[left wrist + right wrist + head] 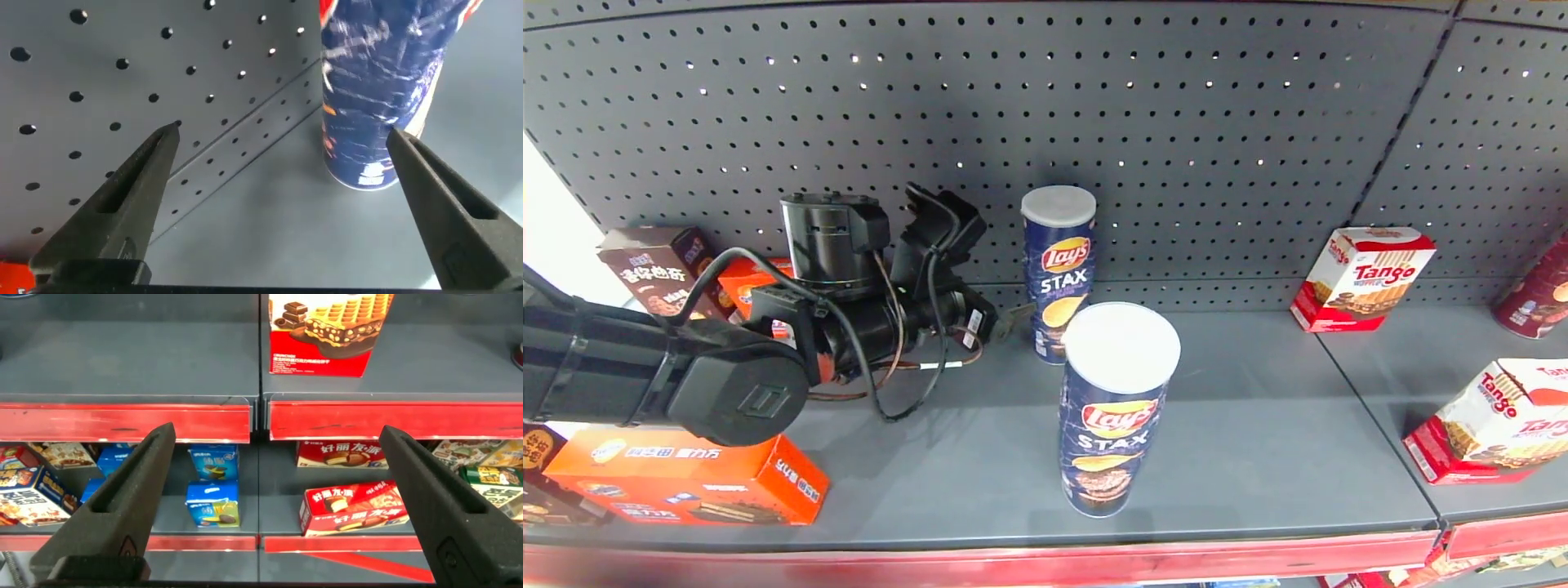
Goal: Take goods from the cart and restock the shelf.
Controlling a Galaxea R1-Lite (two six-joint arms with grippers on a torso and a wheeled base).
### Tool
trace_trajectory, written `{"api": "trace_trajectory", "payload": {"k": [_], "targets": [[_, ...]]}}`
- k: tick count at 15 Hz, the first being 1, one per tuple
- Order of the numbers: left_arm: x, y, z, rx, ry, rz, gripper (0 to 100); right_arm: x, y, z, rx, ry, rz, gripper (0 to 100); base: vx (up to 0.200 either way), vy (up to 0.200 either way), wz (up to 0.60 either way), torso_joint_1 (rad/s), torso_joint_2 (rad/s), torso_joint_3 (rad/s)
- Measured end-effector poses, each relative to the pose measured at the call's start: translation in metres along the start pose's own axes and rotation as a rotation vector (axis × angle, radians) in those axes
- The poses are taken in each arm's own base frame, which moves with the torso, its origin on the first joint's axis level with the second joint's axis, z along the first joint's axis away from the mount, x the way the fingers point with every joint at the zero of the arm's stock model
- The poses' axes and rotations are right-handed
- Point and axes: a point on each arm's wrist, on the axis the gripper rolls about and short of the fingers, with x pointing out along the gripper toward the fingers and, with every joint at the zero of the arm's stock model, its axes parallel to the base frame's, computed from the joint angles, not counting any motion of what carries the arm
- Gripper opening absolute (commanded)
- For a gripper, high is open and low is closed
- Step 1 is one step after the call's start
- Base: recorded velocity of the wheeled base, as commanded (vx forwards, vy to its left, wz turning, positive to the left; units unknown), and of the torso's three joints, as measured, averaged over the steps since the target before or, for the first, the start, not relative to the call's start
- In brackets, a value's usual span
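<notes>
As rear can (pixel 1058 273) stood upright, seemingly placed, left jaws gaped wide beside it; right jaws also wide.

The shelf (pixel 1258 425) is smooth, matt grey painted metal, backed by a pegboard (pixel 1176 98) of the same matt metal, punched with holes. Its front strip (pixel 1013 563) looks like glossy red plastic, scuffed in places. The front can (pixel 1111 441) and rear can (pixel 1058 278) are glossy printed tubes with matt white plastic lids (pixel 1121 347). The boxes (pixel 1360 278) are glossy printed cardboard. The left gripper (pixel 282 135) has matt black, faintly grainy plastic fingers (pixel 122 204).
</notes>
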Motion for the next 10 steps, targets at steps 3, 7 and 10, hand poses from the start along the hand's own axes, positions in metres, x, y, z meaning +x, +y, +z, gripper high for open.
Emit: {"api": "trace_trajectory", "payload": {"k": [3,7,10], "targets": [[0.003,0.001,-0.002,-0.004,0.006,0.003,100,0.000,0.000,0.000,0.000,0.000,0.000,100,0.000,0.000,0.00,0.000,0.00,0.000],[0.001,0.000,-0.007,-0.008,0.023,-0.002,100,0.000,0.000,0.000,0.000,0.000,0.000,100,0.000,0.000,0.00,0.000,0.00,0.000],[-0.009,0.000,-0.005,-0.001,0.017,0.032,100,0.000,0.000,0.000,0.000,0.000,0.000,100,0.000,0.000,0.00,0.000,0.00,0.000]]}}
